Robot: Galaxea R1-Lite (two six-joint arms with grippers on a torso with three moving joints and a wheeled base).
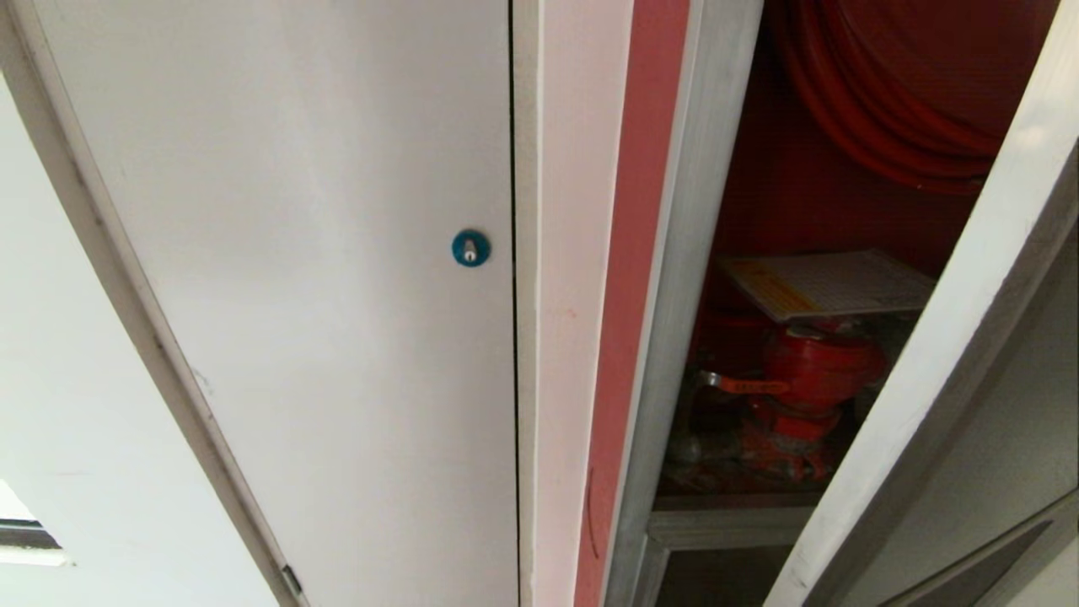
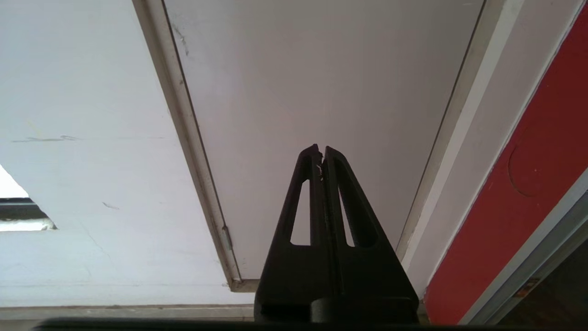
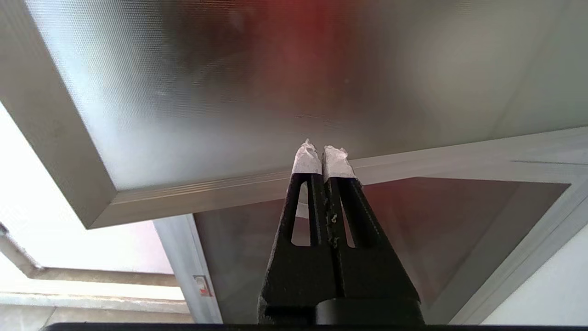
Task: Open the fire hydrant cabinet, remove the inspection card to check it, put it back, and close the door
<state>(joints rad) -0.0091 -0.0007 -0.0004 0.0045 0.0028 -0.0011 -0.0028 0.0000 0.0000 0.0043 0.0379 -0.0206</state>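
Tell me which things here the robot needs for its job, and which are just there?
For the job:
- fire hydrant cabinet, standing open
- inspection card, lying on top of the red valve
- door, swung ajar
- right gripper, shut, empty, near the door glass

Just there:
- white panel with blue lock
- left gripper, shut, empty

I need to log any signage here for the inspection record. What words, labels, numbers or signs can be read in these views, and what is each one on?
No text can be read in any view.
Inspection card, lying above the red valve in the fire hydrant cabinet: fine printed grid and markings on its yellow band, too small to read.
Small red and white label on the aluminium frame: too small to read.
Blue round lock on the white panel: no lettering visible.
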